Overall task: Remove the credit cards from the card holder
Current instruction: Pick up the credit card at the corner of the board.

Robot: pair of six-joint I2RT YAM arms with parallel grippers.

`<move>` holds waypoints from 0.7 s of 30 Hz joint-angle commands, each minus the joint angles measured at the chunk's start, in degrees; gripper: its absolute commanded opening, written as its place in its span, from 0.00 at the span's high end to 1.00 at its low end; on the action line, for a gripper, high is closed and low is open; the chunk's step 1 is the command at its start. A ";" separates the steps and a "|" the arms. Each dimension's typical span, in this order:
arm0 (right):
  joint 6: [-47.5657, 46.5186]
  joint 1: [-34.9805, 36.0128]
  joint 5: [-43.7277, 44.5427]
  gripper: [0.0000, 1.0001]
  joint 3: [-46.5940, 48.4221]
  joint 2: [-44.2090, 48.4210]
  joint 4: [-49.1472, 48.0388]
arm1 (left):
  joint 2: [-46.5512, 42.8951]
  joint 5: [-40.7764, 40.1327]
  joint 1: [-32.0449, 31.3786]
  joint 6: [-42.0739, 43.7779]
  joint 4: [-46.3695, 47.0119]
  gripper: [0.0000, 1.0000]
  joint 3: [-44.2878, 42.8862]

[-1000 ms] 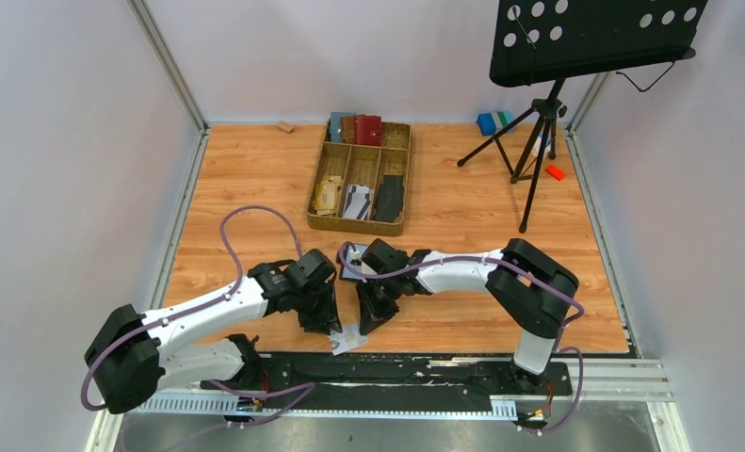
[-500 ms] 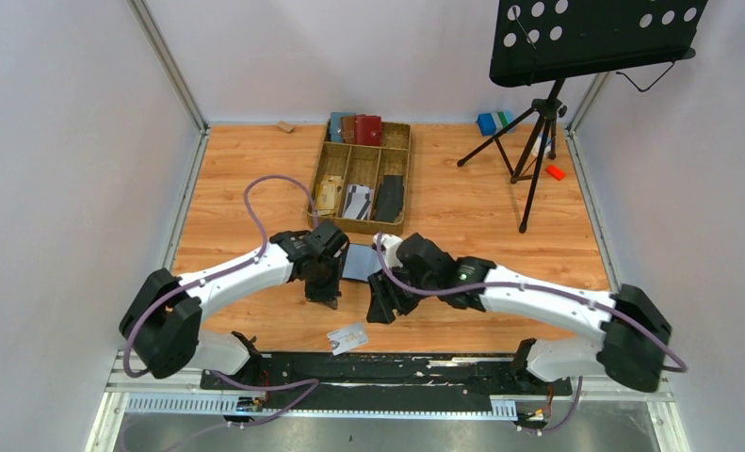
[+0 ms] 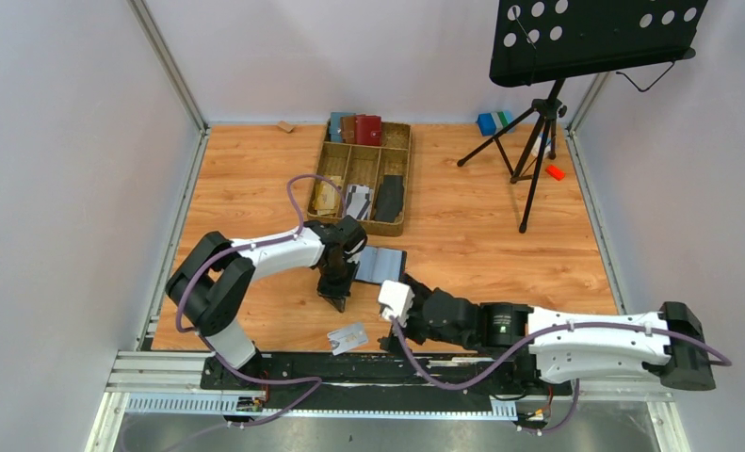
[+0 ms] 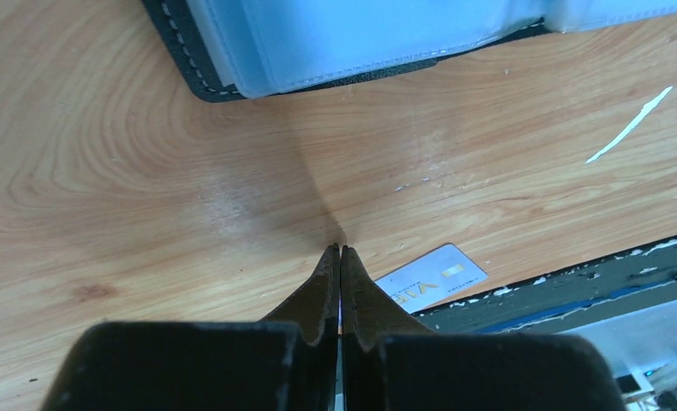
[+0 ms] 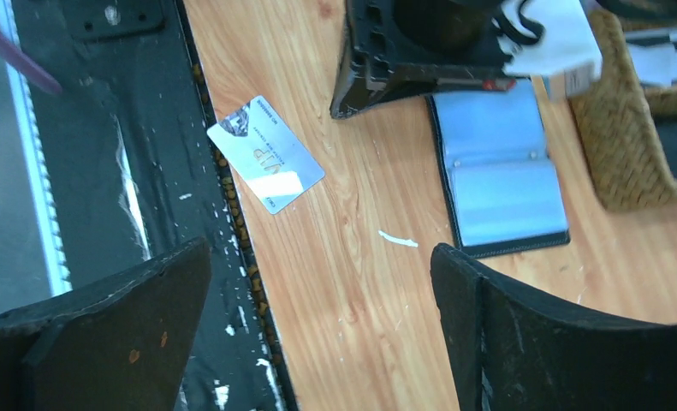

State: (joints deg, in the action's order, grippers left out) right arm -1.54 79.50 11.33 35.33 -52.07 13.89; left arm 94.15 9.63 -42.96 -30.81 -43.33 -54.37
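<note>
Wood-grain desk [image 3: 481, 217] fills the white-walled cell. On the left, the left tool [image 4: 341, 250] has swung up from the near edge and pressed its fingers together on nothing, tips down just beside the small black folding card holder with grey-blue sleeves [image 3: 380, 266]. One whitish rectangular credit card [image 5: 266, 154] lies loose by the near edge, already out. The holder now lies open and flat, released. To the right, the right tool [image 5: 317, 253] has spread wide and drawn back. I cannot tell whether the sleeves hide more cards. Count: one holder, one loose card, two tools, one woven tray [image 3: 354, 227].
</note>
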 commanded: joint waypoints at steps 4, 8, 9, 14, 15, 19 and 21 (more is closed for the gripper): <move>-22.42 5.26 1.71 0.01 5.96 -12.05 -7.34 | 2.74 2.46 0.10 5.23 -1.23 1.00 -2.71; -26.82 5.92 1.77 0.02 6.17 -19.05 -13.24 | 4.68 3.72 0.16 7.13 -1.79 1.00 -3.37; -27.82 5.93 0.43 0.02 6.37 -20.88 -14.80 | 5.15 4.14 0.11 7.81 -2.40 1.00 -3.55; -30.77 6.01 -4.38 0.03 8.99 -28.28 -16.70 | 5.92 4.93 0.16 9.93 -4.30 1.00 -3.45; -31.03 5.99 -4.43 0.05 9.74 -30.14 -16.67 | 5.84 5.24 0.16 10.06 -4.26 1.00 -3.13; -31.73 6.01 -4.65 0.08 11.59 -34.33 -18.04 | 6.45 7.23 0.15 10.59 -3.71 1.00 -2.07; -32.12 6.16 -5.22 0.10 12.95 -36.35 -18.21 | 6.80 8.03 0.16 11.11 -3.46 1.00 -1.89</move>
State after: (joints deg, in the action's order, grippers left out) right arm -31.18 85.32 8.12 44.27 -85.47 0.08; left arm 99.53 15.92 -42.96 -22.33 -47.09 -57.36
